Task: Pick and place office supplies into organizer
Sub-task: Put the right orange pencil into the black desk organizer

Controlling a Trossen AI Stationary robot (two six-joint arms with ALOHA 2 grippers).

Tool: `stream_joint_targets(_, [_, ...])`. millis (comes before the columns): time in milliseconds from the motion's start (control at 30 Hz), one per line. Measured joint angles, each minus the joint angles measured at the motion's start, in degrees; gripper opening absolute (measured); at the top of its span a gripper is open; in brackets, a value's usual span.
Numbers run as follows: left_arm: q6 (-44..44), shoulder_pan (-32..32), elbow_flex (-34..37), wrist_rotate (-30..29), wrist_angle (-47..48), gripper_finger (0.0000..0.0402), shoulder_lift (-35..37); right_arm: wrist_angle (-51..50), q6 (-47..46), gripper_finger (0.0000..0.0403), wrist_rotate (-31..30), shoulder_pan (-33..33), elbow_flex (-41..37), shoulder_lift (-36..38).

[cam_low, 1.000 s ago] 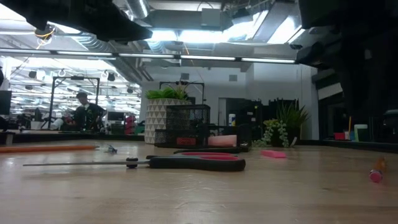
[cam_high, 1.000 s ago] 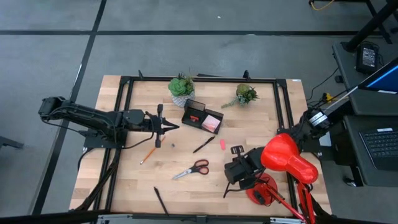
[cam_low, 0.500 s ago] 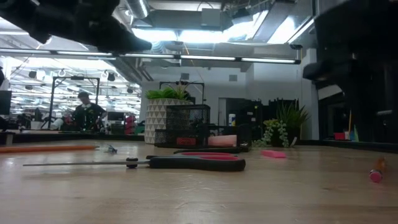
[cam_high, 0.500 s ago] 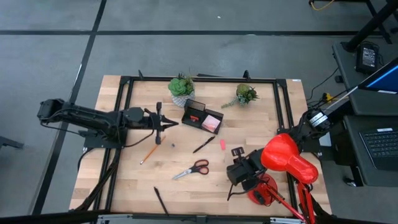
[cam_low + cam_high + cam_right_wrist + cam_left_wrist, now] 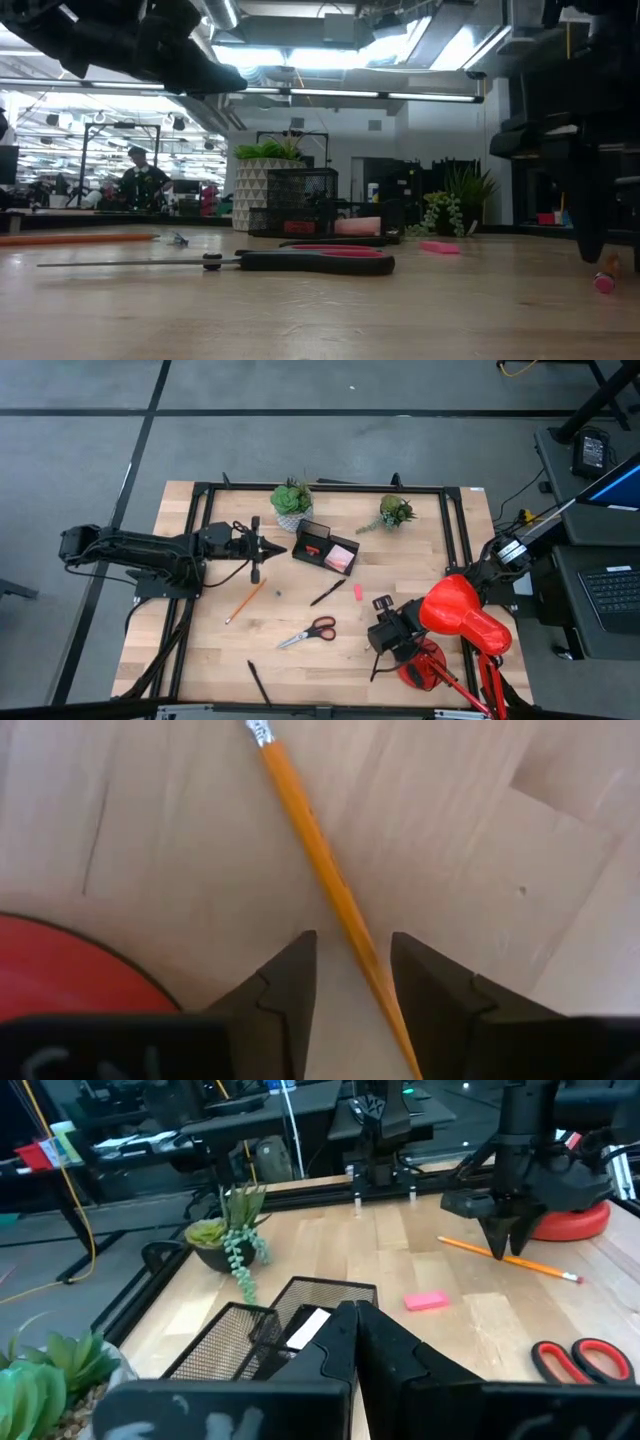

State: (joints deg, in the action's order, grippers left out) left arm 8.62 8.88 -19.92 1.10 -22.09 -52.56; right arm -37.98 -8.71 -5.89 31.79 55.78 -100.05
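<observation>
Now the right gripper (image 5: 345, 982) stands over a pencil (image 5: 312, 840) beside the lamp base (image 5: 60, 955), fingers spread astride it, ready to pinch (not yet closed). Left gripper (image 5: 262, 547), pressed together, hovers left of the organizer (image 5: 325, 548).

Two pencils (image 5: 244, 601), two pens (image 5: 327, 593), one scissors (image 5: 308, 633), two plants (image 5: 292, 501).

Black organizer (image 5: 325, 549) at table's back holding pink sticky pad (image 5: 342, 558), red scissors (image 5: 308, 632) lying flat, pencil (image 5: 244, 600), black pens (image 5: 327, 593), pink eraser (image 5: 358, 592)
</observation>
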Motion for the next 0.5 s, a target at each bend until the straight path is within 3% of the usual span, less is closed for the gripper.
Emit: stream_joint_targets(500, [0.04,-0.04,0.02,-0.02,-0.02,0.0003,-0.02,3.69,6.58,0.0133,1.78,-1.74,-2.41,0.33])
